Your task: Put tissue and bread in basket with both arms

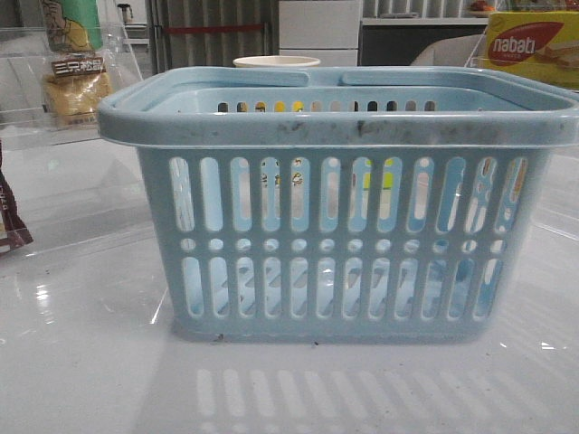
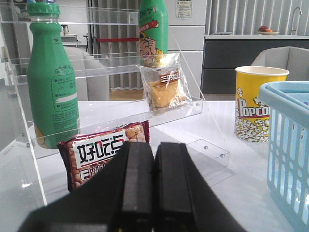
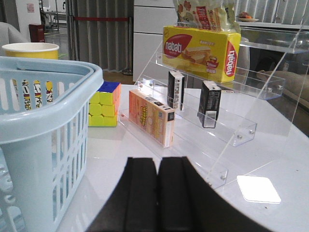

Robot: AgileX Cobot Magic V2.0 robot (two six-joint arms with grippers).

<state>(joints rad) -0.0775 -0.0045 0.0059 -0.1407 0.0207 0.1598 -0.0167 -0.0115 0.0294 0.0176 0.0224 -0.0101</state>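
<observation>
The light blue basket (image 1: 339, 127) fills the middle of the front view, with neither arm showing there. The bread (image 2: 164, 89), golden in a clear wrapper with a dark label band, leans on a step of the clear shelf (image 2: 120, 113) ahead of my left gripper (image 2: 154, 159), which is shut and empty, well short of it. Two black tissue packets (image 3: 176, 90) (image 3: 210, 104) stand upright on a step of the other clear shelf (image 3: 241, 133). My right gripper (image 3: 158, 166) is shut on nothing, short of that shelf, with the basket (image 3: 43, 125) beside it.
A maroon snack bag (image 2: 101, 154) stands just past the left fingers, below two green bottles (image 2: 50, 82). A popcorn cup (image 2: 258, 104) sits behind the basket. The right shelf also carries a nabati box (image 3: 200, 46) and an orange box (image 3: 150, 117); a colour cube (image 3: 105, 104) lies beside it.
</observation>
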